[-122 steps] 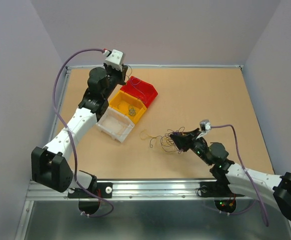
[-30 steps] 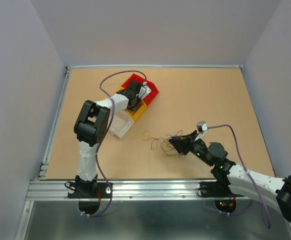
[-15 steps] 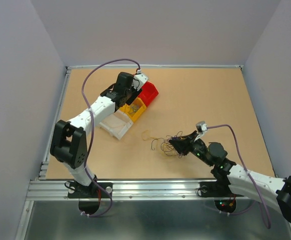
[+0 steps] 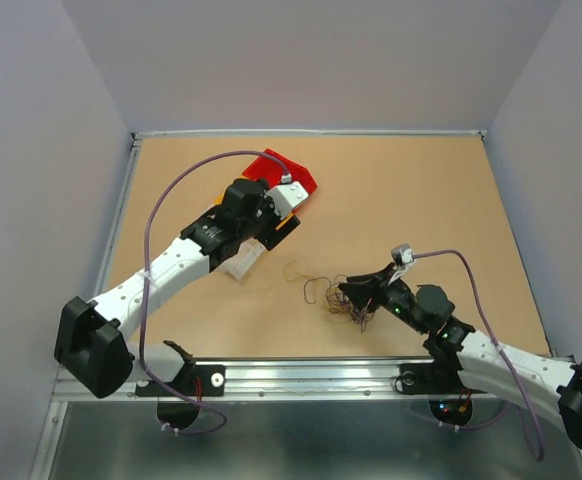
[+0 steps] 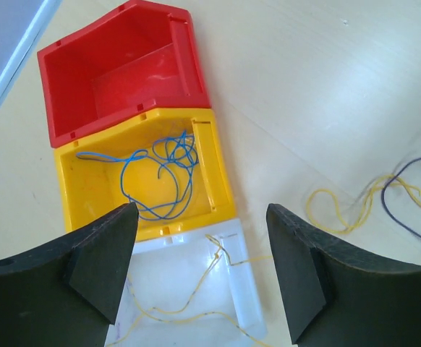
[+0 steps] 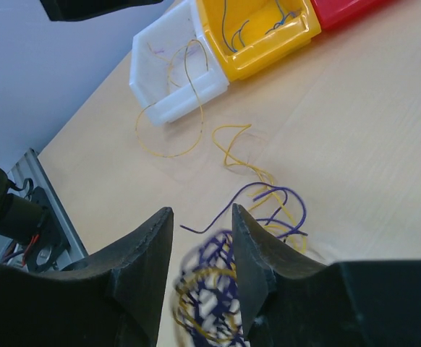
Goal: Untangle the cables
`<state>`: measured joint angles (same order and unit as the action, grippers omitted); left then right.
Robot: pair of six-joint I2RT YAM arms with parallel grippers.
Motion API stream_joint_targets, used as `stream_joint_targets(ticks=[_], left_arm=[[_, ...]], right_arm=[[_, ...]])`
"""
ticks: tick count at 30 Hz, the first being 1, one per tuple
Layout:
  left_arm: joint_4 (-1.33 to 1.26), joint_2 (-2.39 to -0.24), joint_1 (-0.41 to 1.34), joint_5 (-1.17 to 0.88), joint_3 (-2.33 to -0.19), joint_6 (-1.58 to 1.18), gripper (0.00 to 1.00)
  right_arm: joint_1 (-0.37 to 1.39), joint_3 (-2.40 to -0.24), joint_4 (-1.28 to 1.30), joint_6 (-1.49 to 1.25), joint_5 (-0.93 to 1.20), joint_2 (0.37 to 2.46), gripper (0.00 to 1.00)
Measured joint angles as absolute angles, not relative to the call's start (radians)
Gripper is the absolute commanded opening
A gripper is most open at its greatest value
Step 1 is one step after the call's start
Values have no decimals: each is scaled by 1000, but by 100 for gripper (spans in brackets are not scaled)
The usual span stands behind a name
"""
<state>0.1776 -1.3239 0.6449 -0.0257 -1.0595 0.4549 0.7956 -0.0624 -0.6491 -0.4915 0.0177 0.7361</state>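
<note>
The cables are a small clump (image 6: 218, 296) of purple and yellowish wire, blurred, sitting between the fingers of my right gripper (image 6: 200, 213). The jaws stand narrowly apart and close around the clump. From above, the clump (image 4: 356, 308) hangs just under the right gripper (image 4: 356, 288), low over the table. Loose yellow (image 6: 236, 148) and purple (image 6: 275, 206) strands trail on the wood in front of it. My left gripper (image 5: 200, 210) is open and holds nothing, hovering over the white bin (image 5: 250, 289). A yellow wire (image 5: 196, 289) lies in that bin and over its rim.
The yellow bin (image 5: 221, 181) holds a blue wire (image 5: 163, 163); the red bin (image 5: 124, 65) behind it holds nothing. From above, the left arm (image 4: 201, 245) covers most of the bins. A yellow loop (image 4: 293, 270) and a purple loop (image 4: 316, 292) lie between the bins and the right gripper.
The left gripper has opened wide and its arm has swung out over the bins. The right gripper has shifted slightly, and the clump now hangs lower beneath it.
</note>
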Motion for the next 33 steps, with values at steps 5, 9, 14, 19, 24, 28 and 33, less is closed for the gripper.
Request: stream_joint_targets(ticks=[5,9,14,19,24,28,33], left_arm=[[197,-1261,644,-25,-987,451,82],[224,-1298,644,-12,-962,445,80],[231,-1395,644,13,-961,435,69],[229,-1451,644,65,-957,424,42],[214,-1452,640,128,-950,410,0],[212,-1438,620,143,-938,409,0],[197,-1376,551,168,-924,408,0]], right_arm=[[796,-62,-627,-490,15,717,46],[796,-62,-615,-490,15,715,47],[796,-62,-609,-490,15,711,48],[796,-62,-606,-491,15,690,48],[796,-62,-605,-491,15,679,48],[796,-62,-604,-491,15,673,48],[796,-62,-604,-491,15,666,48]])
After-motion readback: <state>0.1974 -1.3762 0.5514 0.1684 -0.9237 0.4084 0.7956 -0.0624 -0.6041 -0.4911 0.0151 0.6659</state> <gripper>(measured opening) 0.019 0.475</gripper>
